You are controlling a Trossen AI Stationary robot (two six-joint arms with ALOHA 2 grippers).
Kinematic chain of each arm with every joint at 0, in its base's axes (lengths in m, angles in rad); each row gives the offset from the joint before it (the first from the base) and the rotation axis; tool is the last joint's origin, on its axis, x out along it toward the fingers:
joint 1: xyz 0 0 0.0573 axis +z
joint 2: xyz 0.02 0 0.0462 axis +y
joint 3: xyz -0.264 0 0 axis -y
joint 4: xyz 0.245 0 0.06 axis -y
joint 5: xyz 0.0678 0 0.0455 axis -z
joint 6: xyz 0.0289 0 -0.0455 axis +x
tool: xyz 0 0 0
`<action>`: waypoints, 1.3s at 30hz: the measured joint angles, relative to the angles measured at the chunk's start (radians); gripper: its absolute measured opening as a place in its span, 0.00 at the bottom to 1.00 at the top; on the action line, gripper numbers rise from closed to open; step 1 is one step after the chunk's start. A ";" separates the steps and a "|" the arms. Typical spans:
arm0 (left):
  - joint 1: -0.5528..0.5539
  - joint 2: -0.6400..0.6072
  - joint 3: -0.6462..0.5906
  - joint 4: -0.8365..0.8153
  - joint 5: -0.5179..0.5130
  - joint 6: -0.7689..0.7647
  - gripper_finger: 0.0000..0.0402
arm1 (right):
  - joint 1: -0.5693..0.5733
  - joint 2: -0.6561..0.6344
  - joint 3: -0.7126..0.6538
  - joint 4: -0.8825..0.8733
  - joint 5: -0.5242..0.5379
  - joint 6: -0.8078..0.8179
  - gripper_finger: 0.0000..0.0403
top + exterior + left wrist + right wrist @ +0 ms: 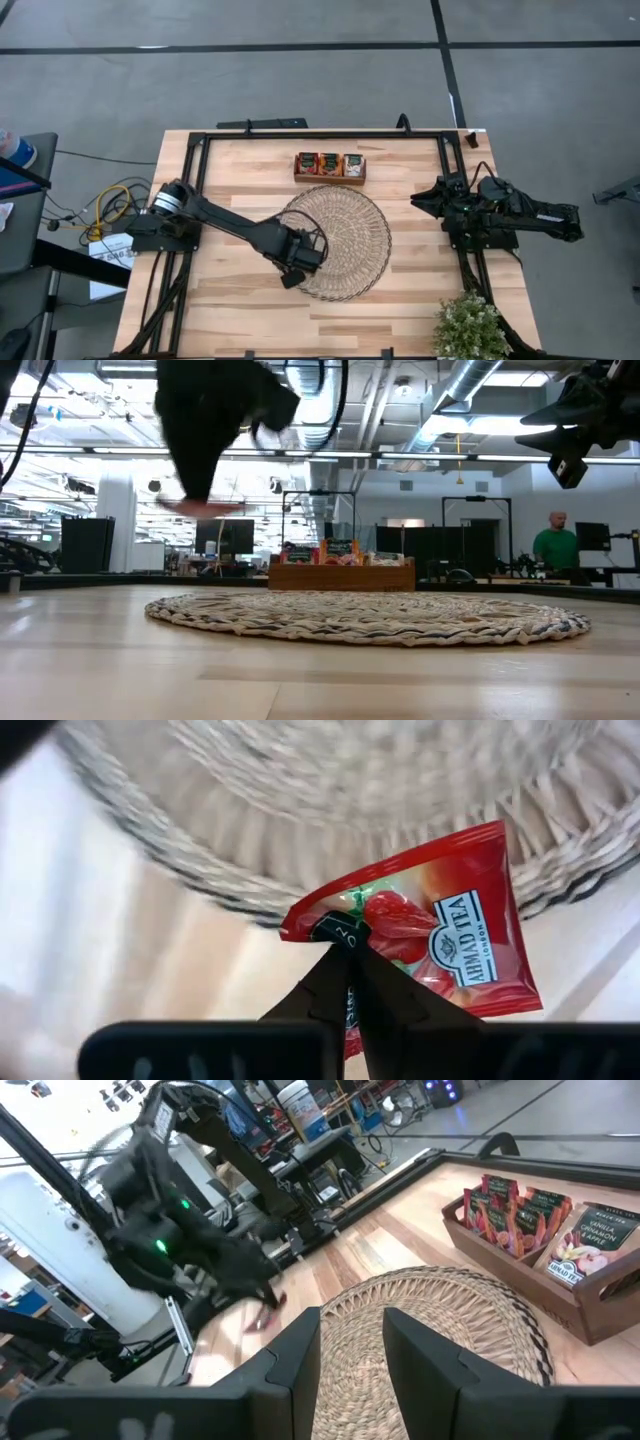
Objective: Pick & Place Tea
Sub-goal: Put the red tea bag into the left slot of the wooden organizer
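Meanwhile left end effector point(350, 955) pinching red tea sachet point(440, 920) over woven mat point(335, 240) — wooden tray point(330, 166) beyond.

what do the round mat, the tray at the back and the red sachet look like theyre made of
Round mat: woven straw or similar plant fibre, matt; coiled pale strands with darker flecks show.
Tray: wood, brown and smooth, with visible board walls and dividers.
Red sachet: probably glossy foil or plastic-coated paper; it shines, has crimped edges and printed fruit. The left end effector is shut on it.
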 joint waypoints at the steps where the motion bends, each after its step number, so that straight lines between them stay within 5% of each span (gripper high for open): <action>1: 0.000 -0.011 0.021 -0.028 -0.027 0.010 0.02 | 0.000 0.000 0.000 0.000 0.000 0.000 0.25; 5: 0.003 -0.036 0.114 -0.139 -0.227 0.071 0.02 | 0.000 0.000 0.000 0.000 0.000 0.000 0.25; 12: 0.051 -0.037 0.191 -0.171 -0.752 0.361 0.02 | 0.000 0.000 0.000 0.000 0.000 0.000 0.25; 19: 0.174 -0.037 0.191 -0.078 -0.987 0.648 0.02 | 0.000 0.000 0.000 0.000 0.000 0.000 0.26; 31: 0.325 -0.037 0.191 0.147 -1.046 1.013 0.02 | 0.000 0.000 0.000 0.000 0.001 0.000 0.26; 39: 0.364 0.054 0.192 0.178 -0.988 1.096 0.02 | -0.001 0.000 0.000 0.000 0.002 -0.008 0.26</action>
